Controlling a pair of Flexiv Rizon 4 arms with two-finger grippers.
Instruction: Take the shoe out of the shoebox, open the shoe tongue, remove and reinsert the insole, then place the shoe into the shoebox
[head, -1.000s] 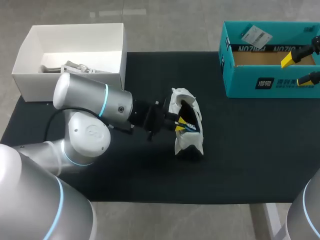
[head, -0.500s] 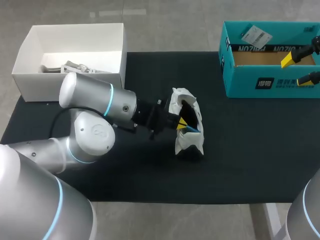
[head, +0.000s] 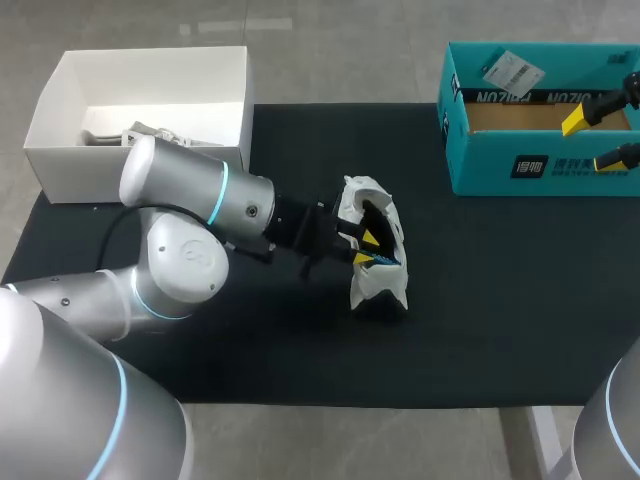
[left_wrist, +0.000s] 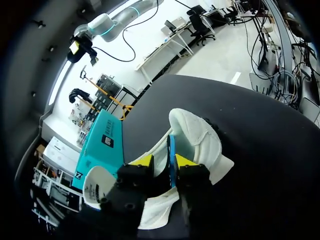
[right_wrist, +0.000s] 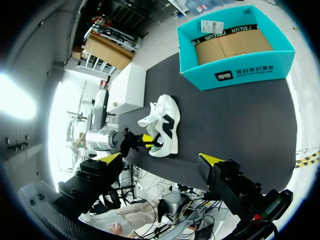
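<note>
One white shoe (head: 375, 255) stood mid-worktop (head: 480, 300) on its sole, long axis far-to-near, opening up, at my left claw (left_wrist: 163, 161) (whether it gripped the blue insole (left_wrist: 171, 150), I couldn't tell); my right claw (head: 592, 140) gaped empty.

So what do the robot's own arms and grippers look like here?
The left arm and right arm are smooth silver-grey, with rounded joints ringed in light blue. A black cable loops off the left one. The left gripper and right gripper are black, each with two yellow-tipped fingers.
</note>
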